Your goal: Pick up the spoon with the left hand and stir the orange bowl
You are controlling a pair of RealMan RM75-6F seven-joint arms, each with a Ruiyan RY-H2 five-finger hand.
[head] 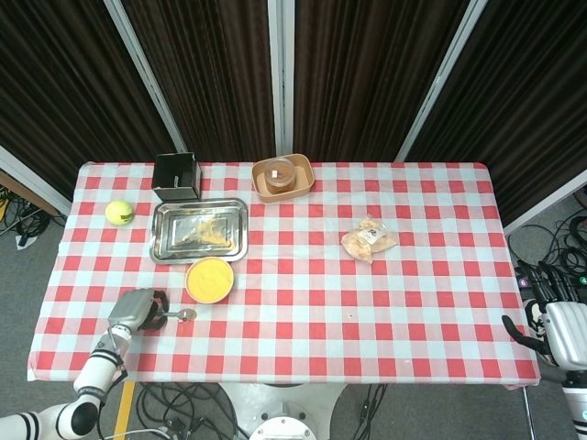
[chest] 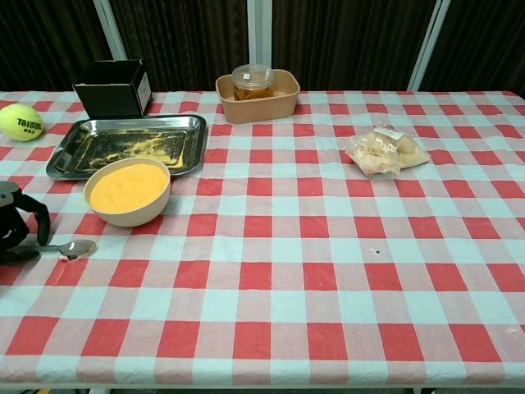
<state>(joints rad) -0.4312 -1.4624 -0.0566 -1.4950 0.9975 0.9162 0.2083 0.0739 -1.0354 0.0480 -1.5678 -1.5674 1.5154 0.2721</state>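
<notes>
The metal spoon (head: 180,315) lies flat on the checked cloth just in front of the orange bowl (head: 209,280), its bowl end toward the right. In the chest view the spoon (chest: 72,247) sits left of and below the orange bowl (chest: 128,190) of yellow-orange powder. My left hand (head: 139,309) is at the handle's left end. Its dark fingers (chest: 39,228) curve down over the handle and the thumb lies on the near side, with a small gap still showing. My right hand (head: 553,323) hangs beyond the table's right edge, fingers spread, holding nothing.
Behind the bowl is a steel tray (head: 200,229) dusted with powder. A black box (head: 176,176) and a tennis ball (head: 118,212) stand at the back left. A tan tub holding a jar (head: 282,177) is at the back centre, a bagged snack (head: 369,239) to the right.
</notes>
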